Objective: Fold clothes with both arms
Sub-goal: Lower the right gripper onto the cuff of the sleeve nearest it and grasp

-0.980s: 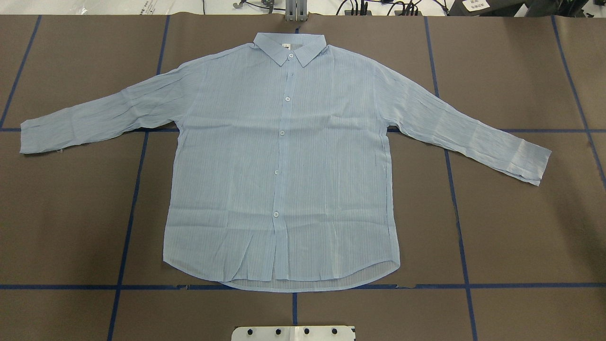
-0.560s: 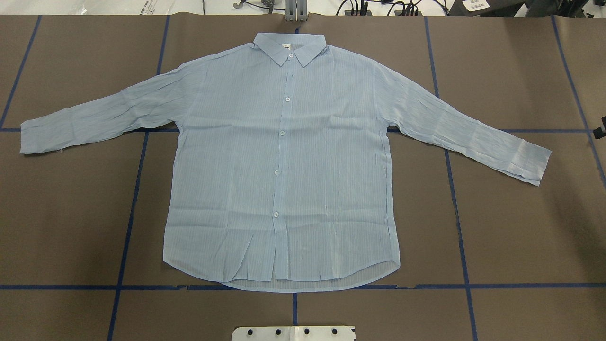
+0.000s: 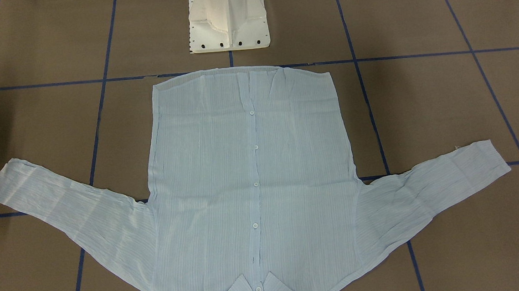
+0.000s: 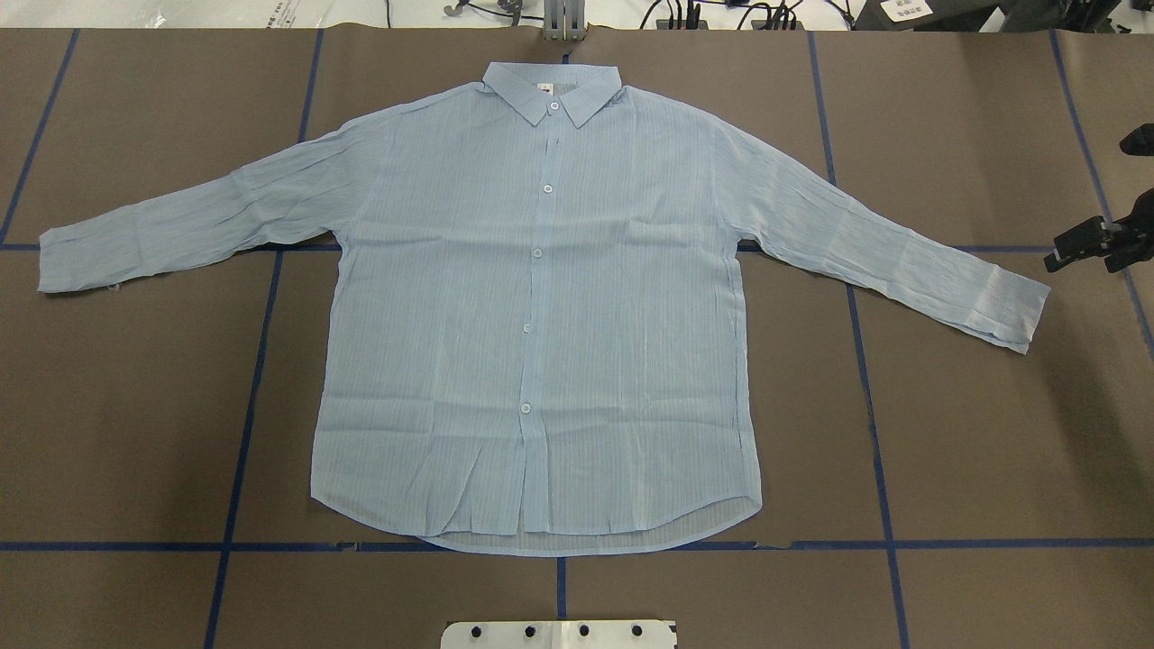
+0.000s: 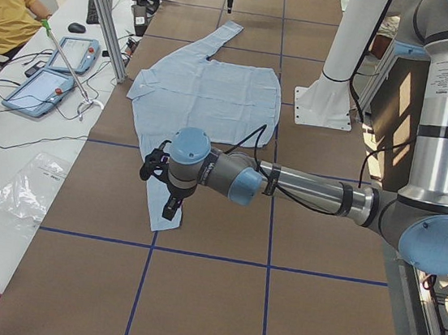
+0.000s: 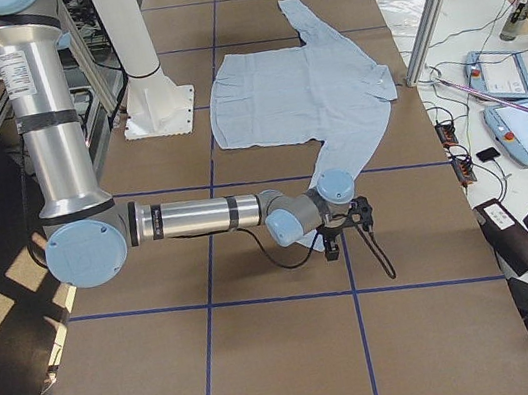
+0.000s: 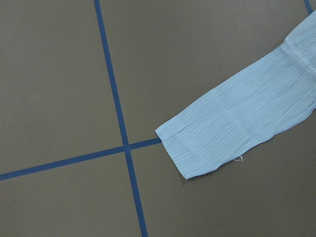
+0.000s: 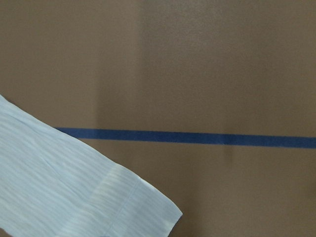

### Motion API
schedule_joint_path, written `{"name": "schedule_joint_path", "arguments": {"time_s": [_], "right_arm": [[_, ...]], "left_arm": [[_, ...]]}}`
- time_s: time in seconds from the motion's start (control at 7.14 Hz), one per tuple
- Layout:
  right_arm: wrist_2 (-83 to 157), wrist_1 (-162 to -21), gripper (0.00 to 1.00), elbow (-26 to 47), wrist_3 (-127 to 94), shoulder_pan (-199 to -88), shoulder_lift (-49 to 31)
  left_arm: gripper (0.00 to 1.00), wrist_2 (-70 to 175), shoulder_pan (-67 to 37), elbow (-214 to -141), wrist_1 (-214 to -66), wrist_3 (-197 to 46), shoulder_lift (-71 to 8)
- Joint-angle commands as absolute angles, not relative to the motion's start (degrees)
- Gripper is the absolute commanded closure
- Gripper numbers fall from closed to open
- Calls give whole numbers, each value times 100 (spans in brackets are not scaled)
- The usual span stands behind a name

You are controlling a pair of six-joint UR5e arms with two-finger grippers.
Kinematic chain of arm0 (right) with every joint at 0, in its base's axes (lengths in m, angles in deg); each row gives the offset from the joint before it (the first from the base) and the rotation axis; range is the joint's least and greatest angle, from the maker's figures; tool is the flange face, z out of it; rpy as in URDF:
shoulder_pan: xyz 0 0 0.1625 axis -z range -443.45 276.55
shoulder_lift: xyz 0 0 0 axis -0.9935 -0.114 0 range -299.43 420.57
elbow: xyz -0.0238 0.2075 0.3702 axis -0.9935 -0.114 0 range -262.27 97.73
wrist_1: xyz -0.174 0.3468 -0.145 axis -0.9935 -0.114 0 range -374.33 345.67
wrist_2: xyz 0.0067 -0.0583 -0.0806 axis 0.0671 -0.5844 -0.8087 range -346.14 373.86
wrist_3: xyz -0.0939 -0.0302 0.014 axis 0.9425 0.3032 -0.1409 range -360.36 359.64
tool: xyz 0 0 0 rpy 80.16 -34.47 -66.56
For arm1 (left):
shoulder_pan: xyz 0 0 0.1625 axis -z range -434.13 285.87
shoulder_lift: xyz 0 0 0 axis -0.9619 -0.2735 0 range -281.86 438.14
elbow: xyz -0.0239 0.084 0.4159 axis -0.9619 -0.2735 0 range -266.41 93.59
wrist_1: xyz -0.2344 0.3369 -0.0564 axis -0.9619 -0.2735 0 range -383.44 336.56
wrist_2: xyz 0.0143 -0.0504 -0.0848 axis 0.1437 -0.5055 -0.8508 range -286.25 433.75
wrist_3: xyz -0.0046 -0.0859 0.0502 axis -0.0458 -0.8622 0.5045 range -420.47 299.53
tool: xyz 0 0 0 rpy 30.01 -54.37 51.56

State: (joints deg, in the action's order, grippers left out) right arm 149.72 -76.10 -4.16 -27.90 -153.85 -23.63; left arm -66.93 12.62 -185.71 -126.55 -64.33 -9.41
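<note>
The light blue shirt [image 4: 541, 315] lies flat, buttoned side up, collar at the far edge, both sleeves spread out; it also shows in the front view [image 3: 252, 173]. My right gripper [image 4: 1082, 245] hangs just right of the right sleeve's cuff [image 4: 1014, 311], clear of it; it is open. Its wrist view shows that cuff [image 8: 74, 187]. My left gripper [image 5: 167, 197] shows only in the left side view, above the left cuff [image 7: 212, 148]; it is open.
The white pedestal base [image 3: 228, 24] stands at the near edge by the shirt's hem. Blue tape lines [image 4: 243, 406] cross the brown table cover. Beyond the far edge are a metal post [image 4: 563, 22], tablets [image 5: 51, 81] and a seated person [image 5: 6, 10].
My right gripper has come into the overhead view from the right edge, toward the right cuff. The shirt has not moved.
</note>
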Motion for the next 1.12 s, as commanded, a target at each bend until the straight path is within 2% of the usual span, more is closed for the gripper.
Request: {"name": "schedule_joint_path", "arguments": {"time_s": [0.0,0.98], "right_arm": [[14861,-7313,9,-642,-3268,-15201,-2301],[14807,-7321,23,-704,-3288,-15069,-2381]], "left_arm": [[0,-6916,1262,-18537,-12653,-7061,-1080],[0,-6881,1262,-18520,-12890,-7066,-1045]]}}
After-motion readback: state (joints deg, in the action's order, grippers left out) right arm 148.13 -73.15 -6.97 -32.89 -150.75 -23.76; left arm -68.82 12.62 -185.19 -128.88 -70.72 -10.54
